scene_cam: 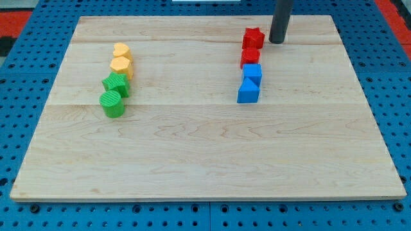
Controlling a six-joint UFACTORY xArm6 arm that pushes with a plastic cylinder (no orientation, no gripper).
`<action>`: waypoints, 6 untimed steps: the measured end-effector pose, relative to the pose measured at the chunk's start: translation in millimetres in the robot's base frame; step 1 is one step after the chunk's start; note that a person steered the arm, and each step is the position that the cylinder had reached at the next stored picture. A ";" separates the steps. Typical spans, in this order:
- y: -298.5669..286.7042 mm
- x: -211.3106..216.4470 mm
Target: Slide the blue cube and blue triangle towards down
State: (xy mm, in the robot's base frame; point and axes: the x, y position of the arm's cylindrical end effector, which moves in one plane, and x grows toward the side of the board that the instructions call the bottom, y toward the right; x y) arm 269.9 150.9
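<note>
A blue cube (pixel 253 72) and a blue triangle (pixel 248 92) sit touching, right of the board's middle, the triangle just below the cube. Above them stand a red cylinder-like block (pixel 250 57) and a red star (pixel 253 38), forming one column. My tip (pixel 277 42) rests on the board at the view's top right, just right of the red star and above and right of the blue cube, touching no block.
At the view's left stand a yellow heart (pixel 121 51), a yellow block (pixel 121 65), a green star-like block (pixel 116 83) and a green cylinder (pixel 113 102) in a column. The wooden board (pixel 205 160) lies on a blue pegboard (pixel 19 77).
</note>
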 end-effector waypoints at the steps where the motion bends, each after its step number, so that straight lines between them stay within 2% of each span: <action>1: 10.3 15.3; 3: 10.4 66.2; 4: -2.8 71.6; 6: -64.8 72.9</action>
State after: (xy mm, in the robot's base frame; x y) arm 342.8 86.1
